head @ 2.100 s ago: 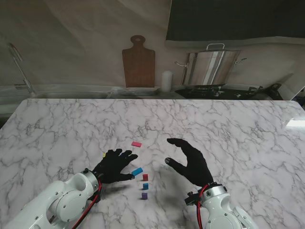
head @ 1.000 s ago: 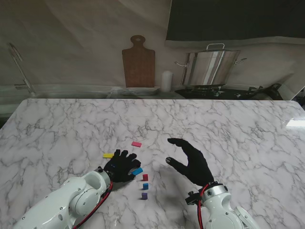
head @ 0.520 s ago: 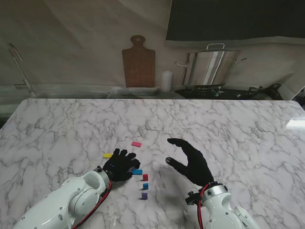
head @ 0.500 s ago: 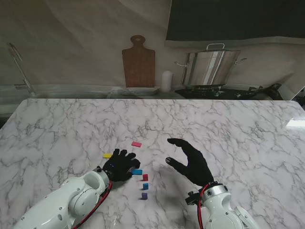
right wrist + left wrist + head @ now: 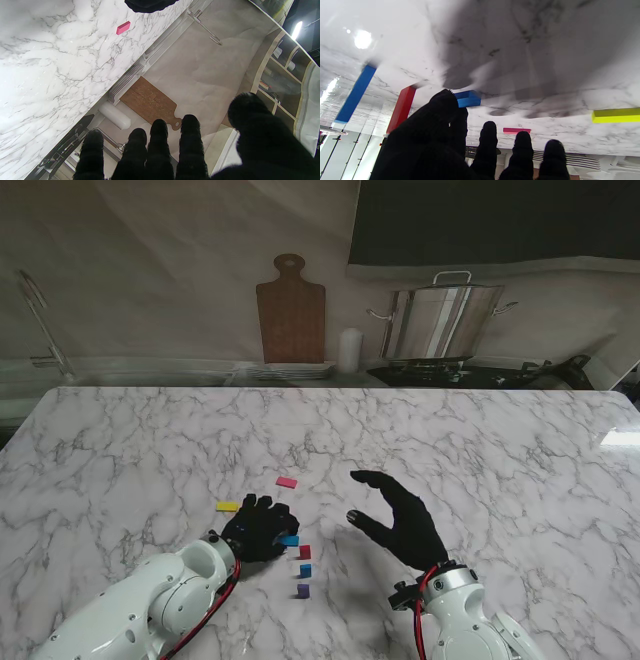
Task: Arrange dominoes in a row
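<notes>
Stand view: left hand low over the marble tabletop, palm down, fingers spread, thumb side right at the light blue domino. Can't confirm contact from here. Three dominoes stand in a short line running toward me: red domino, dark blue domino, purple domino. Light blue one sits just beside the red, at the far end of that line. Yellow domino lies flat just left of the left fingertips; pink domino lies flat farther from me, apart from the rest. Right hand hangs right of the row, clear of it, fingers extended and loosely curved, thumb apart, nothing in it.

Left wrist view: thumb tip touches or overlaps the edge of the light blue domino; other fingers are straight and apart, no grip on anything. Red domino and dark blue domino upright beside it. Yellow domino and pink domino flat on the tabletop.

Right wrist view: right fingers side by side, thumb separate, hand empty. Pink domino visible on the marble; cutting board leans on the back wall.
</notes>
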